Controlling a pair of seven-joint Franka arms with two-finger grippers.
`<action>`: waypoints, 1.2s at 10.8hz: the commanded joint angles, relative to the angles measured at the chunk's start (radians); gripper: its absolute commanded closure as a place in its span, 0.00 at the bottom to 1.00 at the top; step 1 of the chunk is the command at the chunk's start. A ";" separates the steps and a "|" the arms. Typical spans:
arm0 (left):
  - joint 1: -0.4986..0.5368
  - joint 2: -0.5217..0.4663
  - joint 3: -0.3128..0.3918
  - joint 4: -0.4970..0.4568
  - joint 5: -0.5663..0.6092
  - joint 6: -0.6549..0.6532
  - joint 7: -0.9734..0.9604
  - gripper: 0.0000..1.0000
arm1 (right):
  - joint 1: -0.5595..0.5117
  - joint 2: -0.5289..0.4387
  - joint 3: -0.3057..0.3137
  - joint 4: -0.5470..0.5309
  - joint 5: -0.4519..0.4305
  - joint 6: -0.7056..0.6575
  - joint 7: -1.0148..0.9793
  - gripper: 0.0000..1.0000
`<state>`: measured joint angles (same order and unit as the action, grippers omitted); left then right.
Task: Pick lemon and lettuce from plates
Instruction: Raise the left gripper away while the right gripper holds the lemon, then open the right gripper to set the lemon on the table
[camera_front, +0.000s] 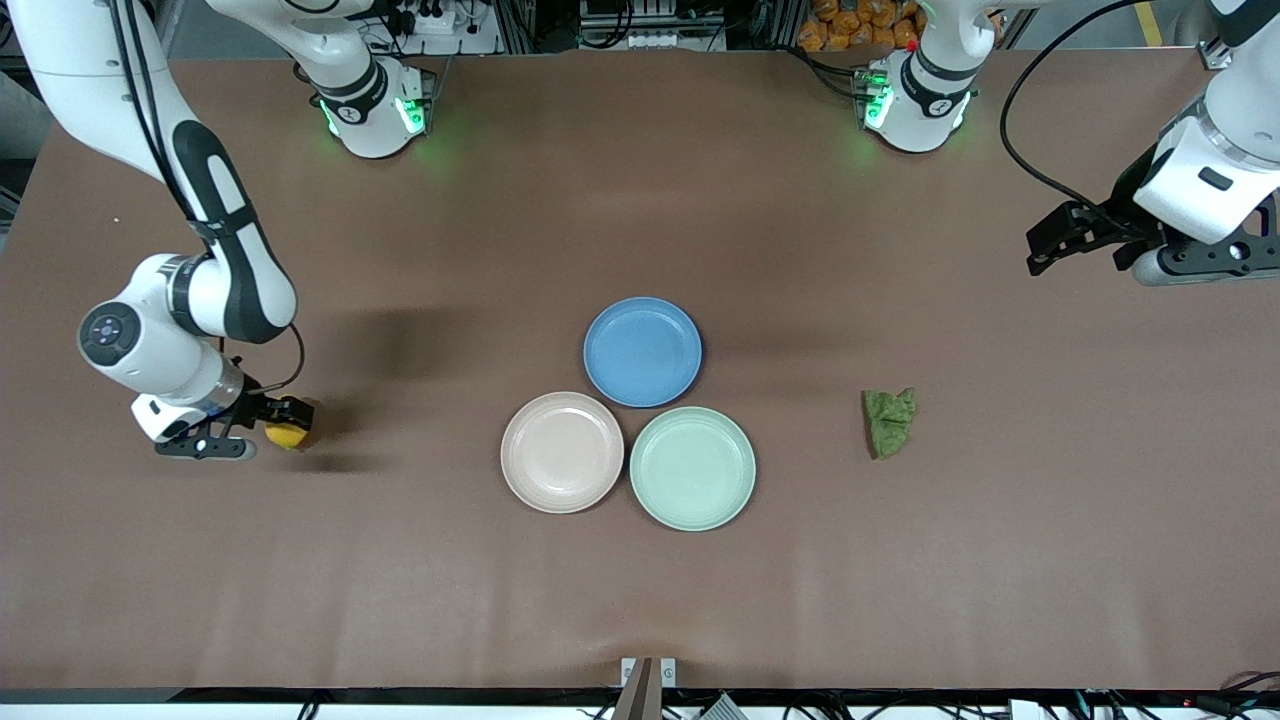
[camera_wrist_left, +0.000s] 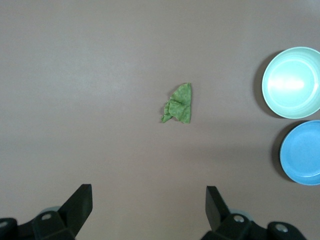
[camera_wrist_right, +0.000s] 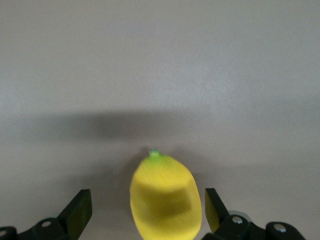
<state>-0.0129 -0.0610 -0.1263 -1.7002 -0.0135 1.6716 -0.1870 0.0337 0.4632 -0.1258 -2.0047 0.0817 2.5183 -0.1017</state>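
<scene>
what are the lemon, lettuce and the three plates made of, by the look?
Lemon: probably a plastic or foam replica; even yellow skin, a shadow across it.
Lettuce: likely fabric or soft plastic; crumpled, matte, creases hold.
Beige-pink plate, mint green plate, blue plate: likely moulded plastic or melamine; uniform pastel colour, soft satin sheen.
</scene>
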 joint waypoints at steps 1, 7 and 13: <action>0.007 -0.014 -0.001 -0.018 -0.014 0.017 0.080 0.00 | -0.026 -0.026 0.011 0.075 0.010 -0.120 -0.004 0.00; 0.007 -0.026 0.000 -0.013 -0.010 0.010 0.075 0.00 | -0.026 -0.107 0.006 0.147 0.009 -0.315 0.017 0.00; 0.005 -0.017 -0.001 0.031 0.021 0.007 0.074 0.00 | -0.026 -0.237 0.005 0.165 -0.003 -0.507 0.051 0.00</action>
<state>-0.0129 -0.0731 -0.1248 -1.6944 -0.0101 1.6786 -0.1365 0.0200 0.2931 -0.1305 -1.8320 0.0824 2.0751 -0.0775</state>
